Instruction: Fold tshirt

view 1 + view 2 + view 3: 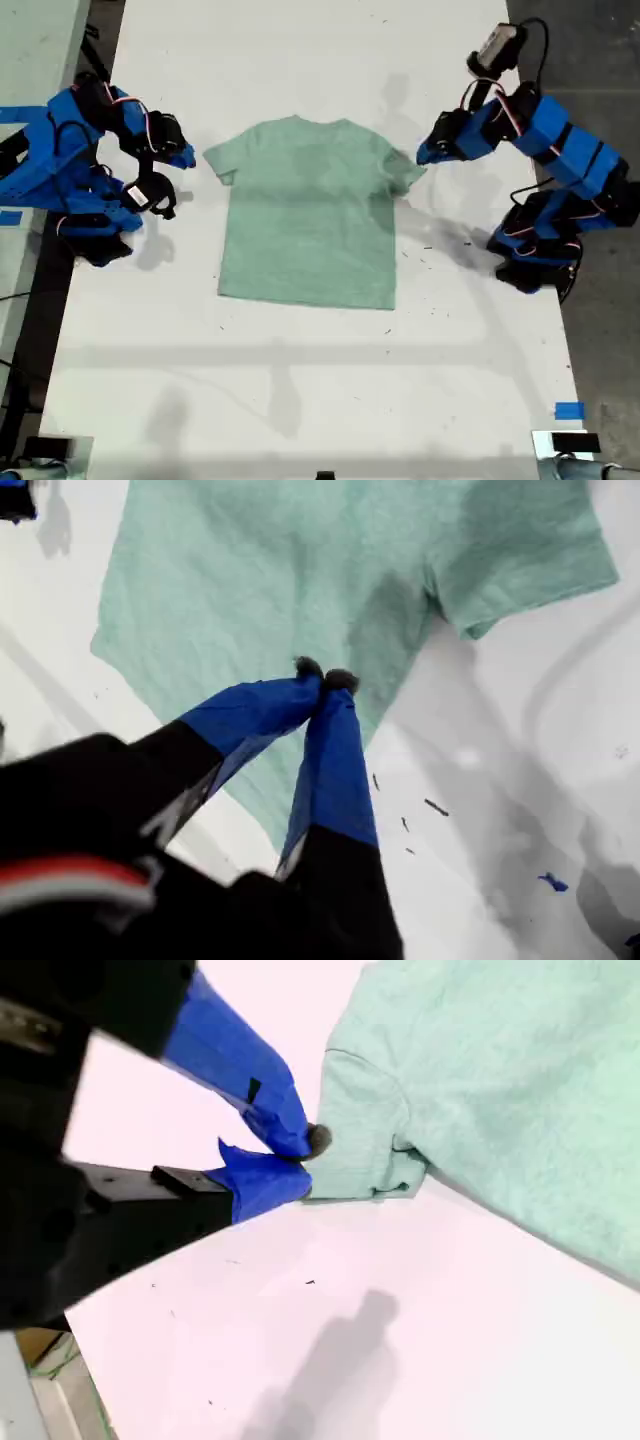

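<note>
Evidently readying a fold, my first gripper [322,677] hangs pressed together over the flat tshirt [310,210] below its sleeve, while my second gripper [300,1160], also closed, sits at the other sleeve's edge on the white table [300,380].

Exterior view overhead, looking straight down on table [300,400], wrist views close, angled down, all sharing tshirt [310,210]

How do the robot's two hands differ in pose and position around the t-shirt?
My first hand hangs over the tshirt fabric, on the exterior view's right; my second hand sits at the other sleeve's outer hem. First hand's tips meet; second hand's tips show a slight gap. Both are blue and near a sleeve.
</note>
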### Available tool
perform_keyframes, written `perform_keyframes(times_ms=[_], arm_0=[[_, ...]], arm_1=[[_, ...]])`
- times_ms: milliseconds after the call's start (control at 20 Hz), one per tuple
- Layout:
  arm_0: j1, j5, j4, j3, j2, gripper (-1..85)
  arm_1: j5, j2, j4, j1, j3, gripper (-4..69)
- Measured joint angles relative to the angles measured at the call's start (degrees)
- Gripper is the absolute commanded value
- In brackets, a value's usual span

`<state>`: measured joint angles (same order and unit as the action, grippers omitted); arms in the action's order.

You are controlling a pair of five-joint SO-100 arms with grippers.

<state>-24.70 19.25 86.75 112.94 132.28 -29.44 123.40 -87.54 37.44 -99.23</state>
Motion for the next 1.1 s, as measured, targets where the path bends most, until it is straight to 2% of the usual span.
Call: perform_keyframes(times_ms=[100, 150, 200, 350, 450, 550, 900, 1100], arm_0=[[-3.1, 2.5, 1.6, -4.8, -5.8, 0.1], [-4.6, 4.0, 1.9, -6.6, -7.4, 0.1], [-5.9, 5.0, 2.0, -7.6, -8.9, 0.1], [-8.9, 6.9, 2.4, -8.7, -10.9, 0.1], [-9.4, 7.7, 2.5, -8.7, -11.6, 0.1], [-9.5, 7.7, 2.5, -8.7, -12.7, 0.1], [-9.5, 7.9, 1.6, -8.7, -14.2, 0.1], [-9.5, 7.9, 0.9, -8.7, -14.8, 0.1]], arm_1=[[-3.6, -5.1, -1.4, 3.3, 4.9, 0.3], [-5.1, -6.9, -1.7, 4.7, 6.4, 3.3], [-6.2, -8.2, -1.8, 6.1, 6.9, 13.6], [-8.4, -9.8, -1.8, 9.7, 6.8, 28.2], [-9.8, -9.8, -1.2, 12.0, 3.0, 30.5], [-10.9, -9.8, 2.5, 14.1, -3.3, 31.5], [-13.6, -11.2, 23.6, 17.9, -25.5, 31.5], [-14.2, -15.7, 33.4, 19.4, -31.6, 31.4]])
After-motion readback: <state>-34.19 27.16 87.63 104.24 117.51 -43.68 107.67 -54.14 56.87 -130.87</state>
